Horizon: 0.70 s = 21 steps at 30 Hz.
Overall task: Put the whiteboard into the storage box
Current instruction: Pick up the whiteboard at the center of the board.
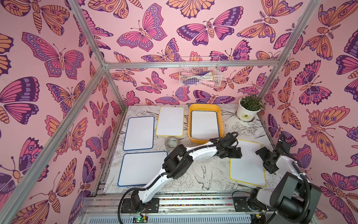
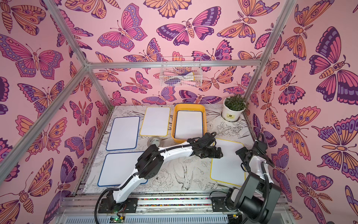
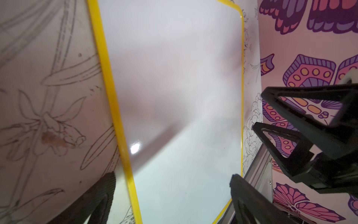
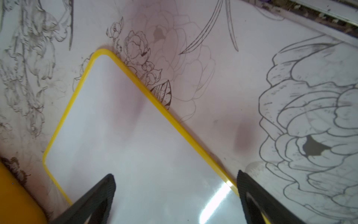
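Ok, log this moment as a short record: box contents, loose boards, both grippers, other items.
storage box: holds one blue-framed whiteboard, flat
loose boards: far blue-framed board, near blue-framed board, far yellow-framed board, near yellow-framed board, all flat on the table
left gripper: open, above the near yellow-framed board's left edge
right gripper: open, above the same board's right side
other items: tape roll, potted plant, hanging wire basket

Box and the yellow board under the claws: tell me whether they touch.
Apart. The right wrist view shows bare table between the box and the board's corner.
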{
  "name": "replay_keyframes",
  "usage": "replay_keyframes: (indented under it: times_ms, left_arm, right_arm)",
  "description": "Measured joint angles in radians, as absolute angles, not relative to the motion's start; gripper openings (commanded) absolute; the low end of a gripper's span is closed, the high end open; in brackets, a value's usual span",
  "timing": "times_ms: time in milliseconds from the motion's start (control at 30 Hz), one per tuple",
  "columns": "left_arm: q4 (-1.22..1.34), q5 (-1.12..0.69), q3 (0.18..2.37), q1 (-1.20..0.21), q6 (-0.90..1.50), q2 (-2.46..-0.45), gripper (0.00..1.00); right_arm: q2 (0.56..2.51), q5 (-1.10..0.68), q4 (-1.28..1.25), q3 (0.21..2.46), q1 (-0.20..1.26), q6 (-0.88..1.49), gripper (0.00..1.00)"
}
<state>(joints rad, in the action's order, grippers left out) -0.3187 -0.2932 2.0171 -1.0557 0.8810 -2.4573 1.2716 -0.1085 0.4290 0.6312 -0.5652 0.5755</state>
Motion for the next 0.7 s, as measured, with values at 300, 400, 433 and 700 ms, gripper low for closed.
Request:
replay_keyframes:
  times_ms: [300,400,433,700]
  left_arm:
    - [-0.389,-0.265,2.077,-1.049,0.881,-2.476,0.94]
    - [-0.416,-0.262,2.134,-1.047,0.881,-2.507,0.94]
    - [-0.424,-0.261,2.155,-1.047,0.881,-2.519,0.94]
    - [-0.470,-0.250,2.228,-1.047,0.879,-2.555,0.94]
  right_arm:
    - [1.389,-0.120,0.413,0.667,-0.565,0.572,0.97]
    - [1.401,-0.147,0.400,0.676,-0.565,0.573,0.97]
    - [1.401,-0.159,0.396,0.674,-0.565,0.574,0.97]
    - [1.347,-0.251,0.336,0.616,-0.565,0.617,0.97]
